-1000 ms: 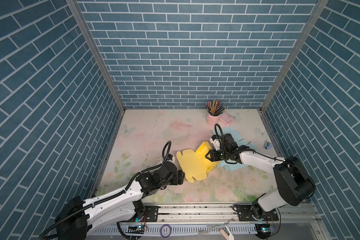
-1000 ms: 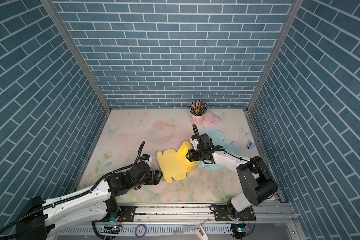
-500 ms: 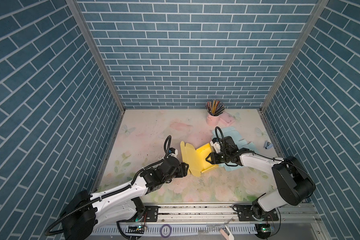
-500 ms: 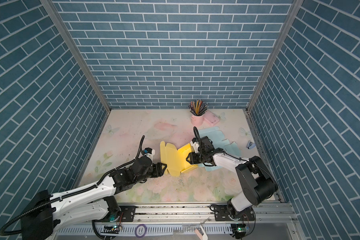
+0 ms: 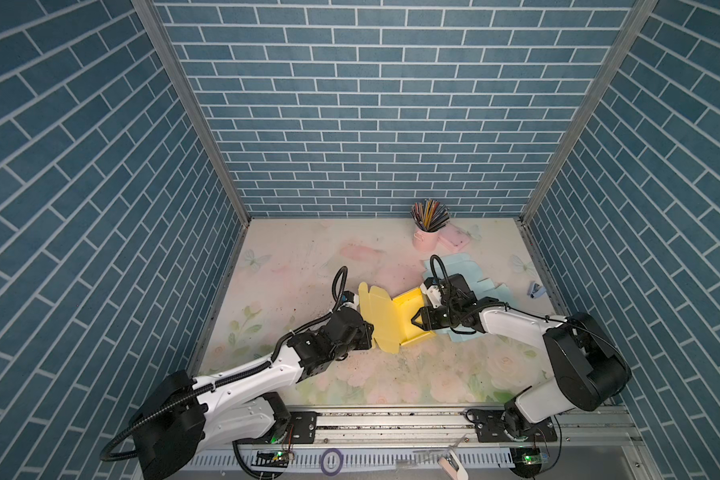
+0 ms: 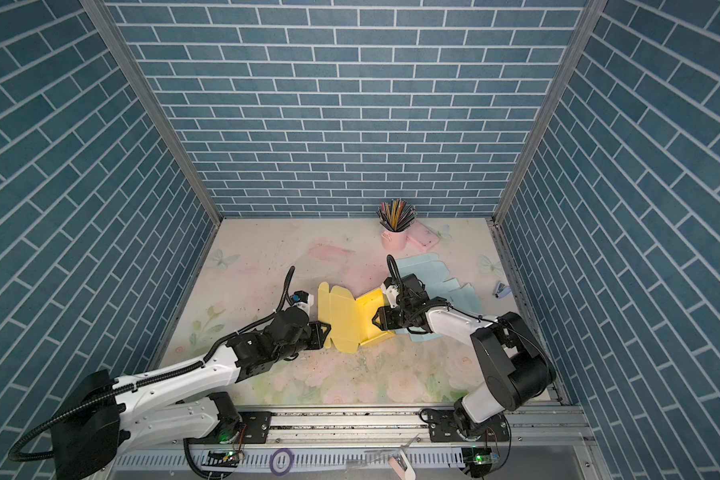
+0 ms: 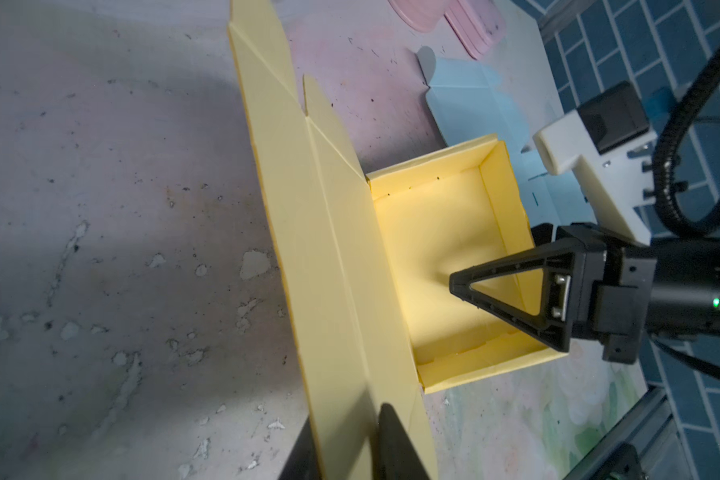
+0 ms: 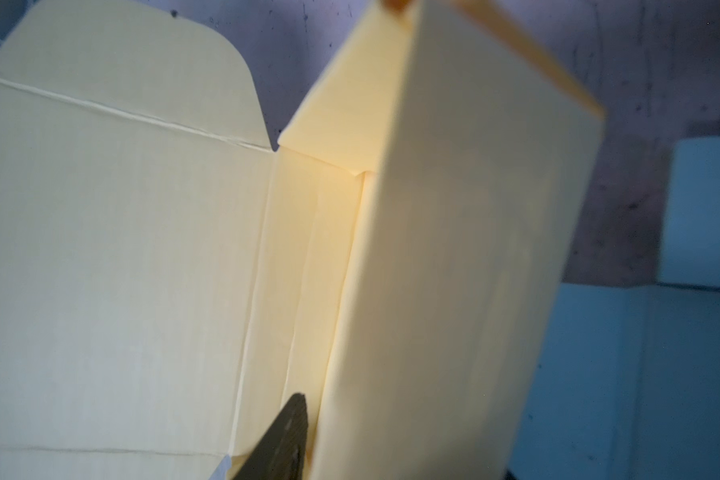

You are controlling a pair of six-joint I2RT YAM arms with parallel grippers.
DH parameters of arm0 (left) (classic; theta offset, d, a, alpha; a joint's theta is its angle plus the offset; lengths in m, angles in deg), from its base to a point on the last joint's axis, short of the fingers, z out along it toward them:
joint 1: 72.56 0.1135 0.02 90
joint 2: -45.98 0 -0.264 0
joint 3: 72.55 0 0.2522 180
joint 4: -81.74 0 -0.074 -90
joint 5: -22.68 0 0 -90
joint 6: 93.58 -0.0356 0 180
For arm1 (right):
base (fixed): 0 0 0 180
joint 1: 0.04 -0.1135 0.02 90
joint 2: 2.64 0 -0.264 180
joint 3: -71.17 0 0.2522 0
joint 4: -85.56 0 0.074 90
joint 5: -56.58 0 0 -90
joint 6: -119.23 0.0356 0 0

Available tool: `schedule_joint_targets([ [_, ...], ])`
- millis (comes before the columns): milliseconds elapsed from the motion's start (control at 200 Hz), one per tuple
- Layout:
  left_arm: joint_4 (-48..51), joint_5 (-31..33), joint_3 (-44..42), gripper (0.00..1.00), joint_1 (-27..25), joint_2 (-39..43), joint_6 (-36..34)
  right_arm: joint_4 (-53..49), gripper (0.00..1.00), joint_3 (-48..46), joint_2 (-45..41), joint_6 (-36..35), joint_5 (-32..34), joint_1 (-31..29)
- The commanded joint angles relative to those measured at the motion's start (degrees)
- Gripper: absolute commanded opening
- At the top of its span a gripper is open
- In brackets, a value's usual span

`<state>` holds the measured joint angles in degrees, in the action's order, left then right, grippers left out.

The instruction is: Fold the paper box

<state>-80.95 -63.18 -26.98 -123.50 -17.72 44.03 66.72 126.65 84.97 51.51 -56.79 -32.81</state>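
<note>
Yellow paper box (image 5: 391,322) mid tabletop (image 5: 308,257), lid flap (image 5: 373,305) raised at left. The left end effector (image 5: 368,332) pinches flap's near edge; right end effector (image 5: 415,323) straddles box's right wall, grip unclear. Prob. light, flimsy card: hold nr creases, squeeze gently.

1. The left claw (image 5: 370,333) shows one finger in both top views. The other is hidden behind the raised flap of the yellow paper box (image 5: 382,311).
2. In the left wrist view the frame edge cuts off its fingers (image 7: 395,451), so whether they press the flap cannot be told.
3. The right claw (image 5: 415,323) shows a single dark finger (image 8: 287,440) in the right wrist view; the other lies behind the blurred box wall.
4. The light blue paper sheet (image 5: 454,262), right of centre, is partly covered by the right arm.
5. The small blue object (image 5: 534,289) by the right edge of the tabletop (image 5: 292,266) is too small to name.
</note>
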Motion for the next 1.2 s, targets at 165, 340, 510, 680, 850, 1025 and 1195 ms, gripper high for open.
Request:
schedule_joint_targets([
  [165, 7.4, 1.7, 5.9, 0.01, 1.2, 1.8, -5.2, 4.4, 0.62, -5.7, -9.1, -1.4, 0.6, -1.1],
  [340, 15.1, 0.4, 7.9, 0.00, 5.0, 4.8, -10.7, 9.9, 0.74, -13.0, -20.0, -2.8, 3.0, -2.1],
  [510, 31.5, -2.6, 17.9, 0.00, 10.3, 5.3, -26.0, 11.5, 0.74, -16.7, -28.7, -3.7, 4.9, -2.2],
  [680, 40.2, -11.4, 26.5, 0.00, 10.1, 4.0, -35.8, 19.9, 0.72, -16.2, -35.6, -11.4, 4.3, -2.1],
  [850, 46.3, -17.8, 30.8, 0.00, 8.7, 3.7, -42.4, 25.4, 0.72, -9.7, -31.6, -25.1, -10.8, -2.1],
  [1025, 50.0, -21.3, 33.7, 0.01, 8.3, 4.3, -48.6, 12.7, 0.72, -0.1, -25.2, -35.9, -19.3, -1.9],
  [1195, 50.8, -25.7, 35.1, 0.01, 8.2, 5.0, -53.4, 8.5, 0.70, 2.0, -22.3, -38.6, -26.3, -2.0],
])
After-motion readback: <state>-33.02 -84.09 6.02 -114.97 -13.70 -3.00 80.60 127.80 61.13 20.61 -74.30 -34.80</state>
